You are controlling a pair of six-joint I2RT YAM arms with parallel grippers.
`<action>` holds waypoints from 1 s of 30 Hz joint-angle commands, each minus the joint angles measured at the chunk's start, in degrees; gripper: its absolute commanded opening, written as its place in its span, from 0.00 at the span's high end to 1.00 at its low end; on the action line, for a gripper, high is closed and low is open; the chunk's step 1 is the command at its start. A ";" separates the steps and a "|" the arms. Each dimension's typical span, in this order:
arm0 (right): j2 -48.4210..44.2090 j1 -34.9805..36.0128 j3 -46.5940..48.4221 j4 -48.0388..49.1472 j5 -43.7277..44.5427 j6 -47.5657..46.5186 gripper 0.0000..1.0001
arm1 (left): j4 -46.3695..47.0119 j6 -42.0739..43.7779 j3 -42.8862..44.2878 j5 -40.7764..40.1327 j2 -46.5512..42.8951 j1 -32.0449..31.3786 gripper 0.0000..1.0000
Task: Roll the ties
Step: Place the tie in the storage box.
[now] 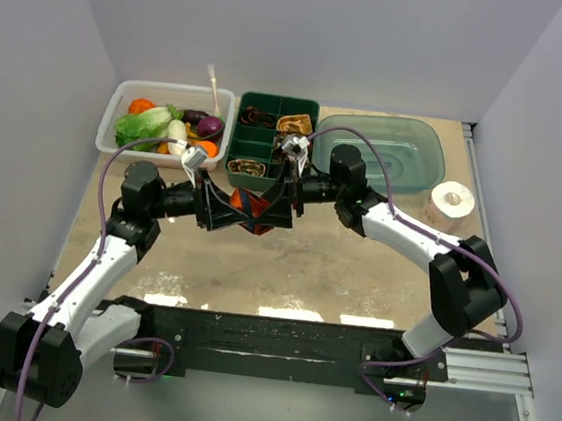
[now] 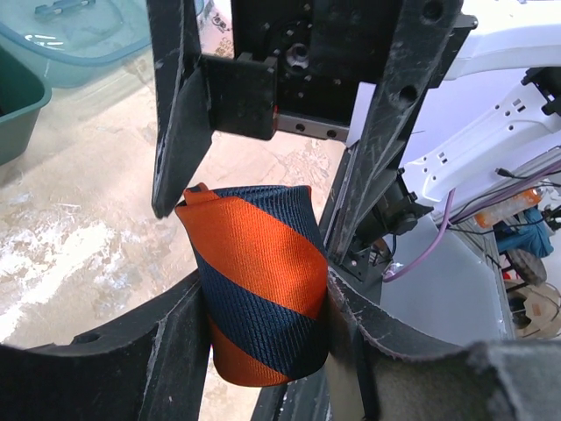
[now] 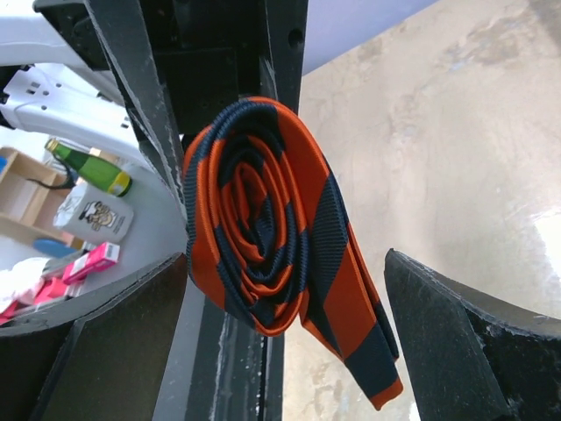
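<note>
Two hands meet at one coil: our left hand [image 2: 263, 351] pinches the rolled orange-and-navy tie [image 2: 259, 281] above the bench [image 1: 335, 267], our right hand [image 3: 280, 351] spread wide around it. We fear the loose tail [image 3: 368, 368] unwinding should that pinch slacken.

A clear bin [image 1: 109, 128] of vegetables [image 1: 150, 124], a green divided tray [image 1: 279, 99], a teal tub [image 1: 383, 153] and a white paper roll [image 1: 452, 200] sit on the table [image 1: 335, 269].
</note>
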 commanded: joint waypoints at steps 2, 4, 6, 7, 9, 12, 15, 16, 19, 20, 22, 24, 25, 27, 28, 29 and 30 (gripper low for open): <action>1.42 1.36 0.40 -0.15 -3.07 0.30 0.02 | 0.85 1.97 3.05 -0.84 -0.51 -0.69 0.48; 1.86 1.54 0.57 -0.50 -2.90 0.56 0.03 | -0.02 2.58 3.31 -1.54 -0.25 -0.86 0.48; 2.21 1.54 0.75 -0.24 -2.64 1.26 0.07 | -1.78 3.89 4.19 -3.21 -0.07 -1.56 0.48; 2.12 1.54 0.84 0.19 -2.29 1.70 0.08 | -3.97 5.55 4.63 -3.91 0.10 -1.83 0.48; 2.04 1.45 0.84 1.07 -1.85 3.10 0.11 | -6.00 7.06 5.59 -5.75 0.36 -2.71 0.48; 2.21 1.54 1.27 2.83 -2.19 5.21 0.22 | -7.77 8.47 6.04 -7.95 0.37 -3.68 0.48; 2.56 1.54 1.54 4.06 -2.46 6.88 0.32 | -8.82 9.00 6.48 -10.15 0.10 -4.20 0.48; 2.56 1.45 1.54 4.67 -2.46 7.15 0.36 | -9.52 9.52 6.65 -10.77 0.10 -4.38 0.48; 3.09 1.54 1.37 6.69 -2.37 8.91 0.45 | -11.10 10.66 7.44 -13.76 -0.16 -5.52 0.48; 3.26 1.71 1.19 7.57 -2.37 9.78 0.48 | -11.37 10.76 7.53 -14.37 -0.16 -5.96 0.48; 3.61 1.80 1.01 8.71 -2.02 11.02 0.53 | -11.63 11.02 7.71 -15.52 -0.07 -6.31 0.48; 3.97 1.89 0.93 9.42 -1.93 12.07 0.65 | -11.72 10.93 7.71 -16.48 -0.16 -6.66 0.48; 4.32 1.98 1.10 9.60 -1.67 12.16 0.69 | -11.81 11.02 7.80 -16.84 -0.07 -6.84 0.48; 4.58 1.89 1.28 9.78 -1.06 12.60 0.78 | -12.16 11.37 8.15 -17.71 -0.25 -6.93 0.47; 4.67 1.89 1.36 9.78 -0.79 12.60 0.81 | -12.42 11.55 8.23 -18.07 -0.34 -6.93 0.47; 4.76 1.98 1.36 9.86 -0.27 12.69 0.83 | -12.43 11.72 8.58 -19.20 -0.34 -6.93 0.46; 4.85 1.89 1.63 9.78 -0.09 12.69 0.88 | -14.17 11.81 8.76 -19.82 -0.51 -6.93 0.46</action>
